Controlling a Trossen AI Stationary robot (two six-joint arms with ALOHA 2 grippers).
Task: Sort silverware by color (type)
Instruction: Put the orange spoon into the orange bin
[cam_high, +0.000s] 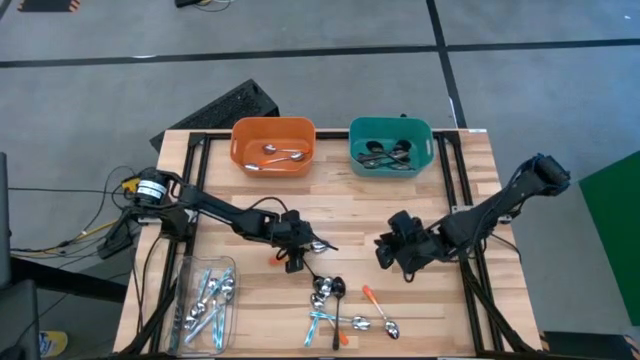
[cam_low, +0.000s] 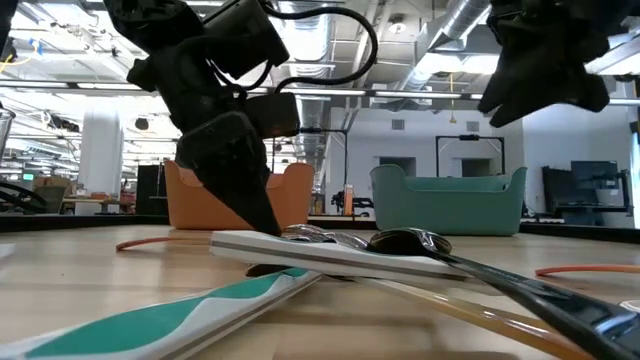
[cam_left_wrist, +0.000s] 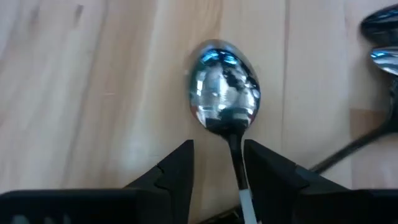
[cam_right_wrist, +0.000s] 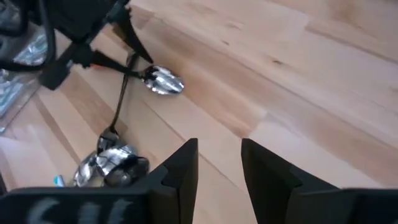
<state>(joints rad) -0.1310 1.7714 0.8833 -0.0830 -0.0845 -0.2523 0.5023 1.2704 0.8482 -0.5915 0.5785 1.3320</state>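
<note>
An orange-handled spoon (cam_high: 320, 243) lies flat on the wooden table near its middle, its shiny bowl (cam_left_wrist: 224, 87) facing up. My left gripper (cam_left_wrist: 217, 155) is open and low over it, one finger on each side of the spoon's thin neck, with the fingertips down at the table (cam_low: 250, 210). My right gripper (cam_high: 390, 258) hangs open above bare wood to the spoon's right, with nothing between its fingers (cam_right_wrist: 219, 155). A loose pile of silverware (cam_high: 328, 298) lies near the table's front edge. My left gripper slants down over the spoon's neck (cam_left_wrist: 236, 149), just behind the bowl, with its fingers lying along the spoon. The neck runs close to the inner side of one finger (cam_left_wrist: 261, 165). Whether it touches that finger, I cannot tell. The spoon lies flat on the table.
At the far edge stand an orange bin (cam_high: 273, 128) holding spoons and a teal bin (cam_high: 390, 128) holding dark spoons. A clear tray (cam_high: 190, 270) at the front left holds several light-blue-handled spoons. Another orange-handled spoon (cam_high: 380, 312) lies at the front right.
</note>
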